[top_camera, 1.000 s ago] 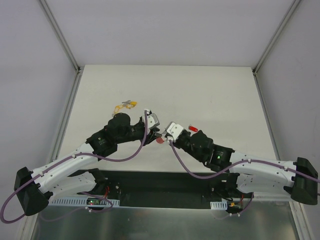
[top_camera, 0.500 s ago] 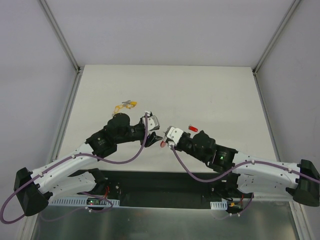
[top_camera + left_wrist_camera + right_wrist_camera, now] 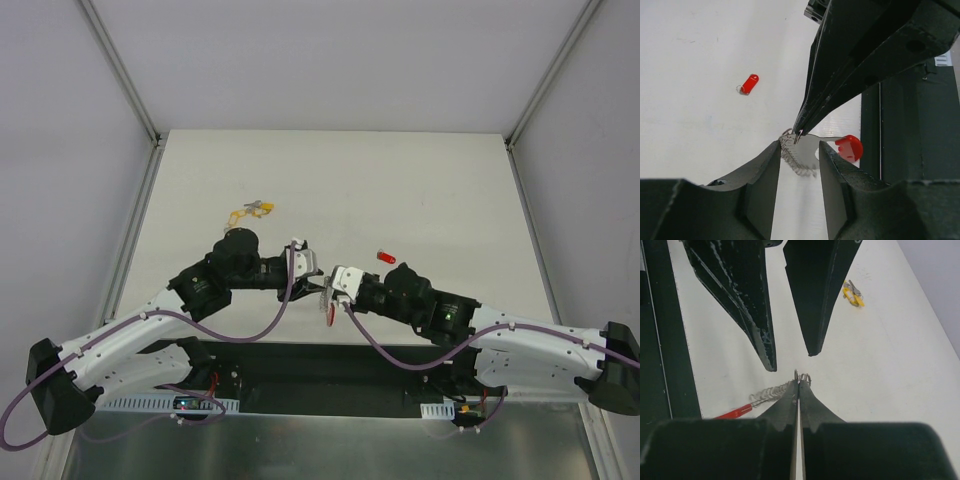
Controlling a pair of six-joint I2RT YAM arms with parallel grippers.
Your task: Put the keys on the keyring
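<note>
Barely begun: the keyring (image 3: 800,165) carries no key.
My right gripper (image 3: 798,376) pinches its coil, left gripper (image 3: 799,149) gapes open near it; red tag (image 3: 749,83) and yellow-tagged key (image 3: 853,295) lie loose.

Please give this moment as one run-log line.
left pincer: open near keyring | right pincer: shut on keyring | red tag, yellow key: on table

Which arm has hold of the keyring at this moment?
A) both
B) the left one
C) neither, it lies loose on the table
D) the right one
D: the right gripper is pinched shut on the metal coil of the keyring, while the left gripper is open, its fingers standing apart on either side of the coil.
</note>
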